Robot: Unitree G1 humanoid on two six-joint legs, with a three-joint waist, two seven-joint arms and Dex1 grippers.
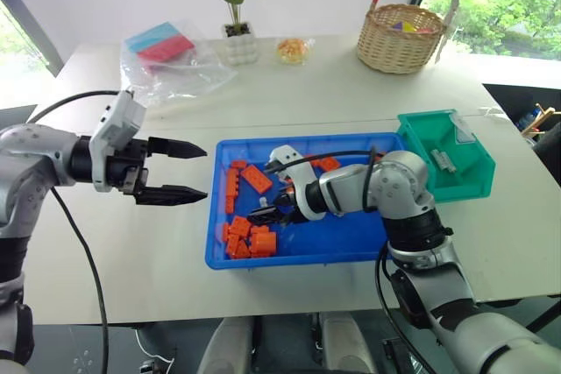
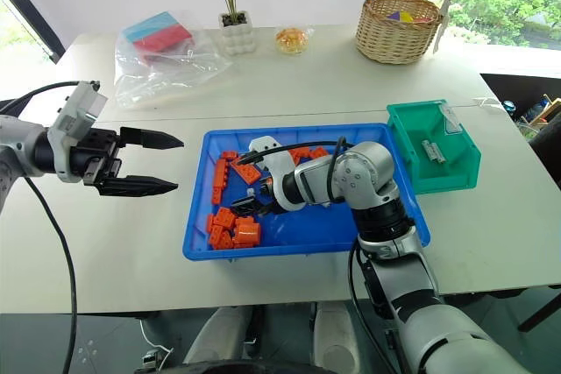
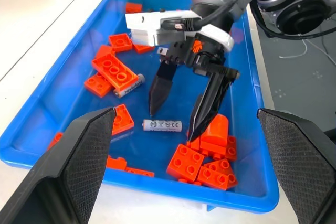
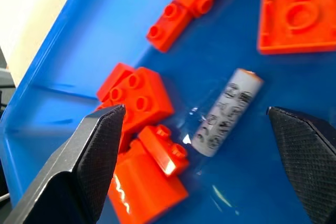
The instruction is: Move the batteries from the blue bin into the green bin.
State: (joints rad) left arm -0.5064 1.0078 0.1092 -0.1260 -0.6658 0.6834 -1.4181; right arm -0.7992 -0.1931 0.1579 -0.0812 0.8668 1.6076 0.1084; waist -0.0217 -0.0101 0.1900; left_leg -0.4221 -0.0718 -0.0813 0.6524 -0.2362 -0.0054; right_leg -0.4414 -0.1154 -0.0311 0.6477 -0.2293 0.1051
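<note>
Right gripper [image 3: 181,106] is lowered into the blue bin [image 1: 351,247], fingers spread wide, nothing held. A battery [image 3: 163,125] is seen lying flat on the bin floor directly under the gap, between the two fingertips; in the right wrist view its long axis runs at a slant across the line between the fingers [image 4: 92,171], so a straight descent and close is judged likely to catch it across its width. A rounded orange brick [image 3: 212,132] sits just beside the near fingertip and could be pinched too. A second battery [image 3: 128,85] lies near a long orange brick [image 3: 114,71], further along the bin. Left gripper [image 1: 171,171] hovers over the bench [image 1: 289,94] beside the bin's left end, fingers wide open and empty; the right arm is clearly nearer. Green bin [image 1: 421,142] stands touching the blue bin's right end, with what look like batteries [image 1: 443,160] already inside. Remaining blue bin contents: scattered orange bricks.
</note>
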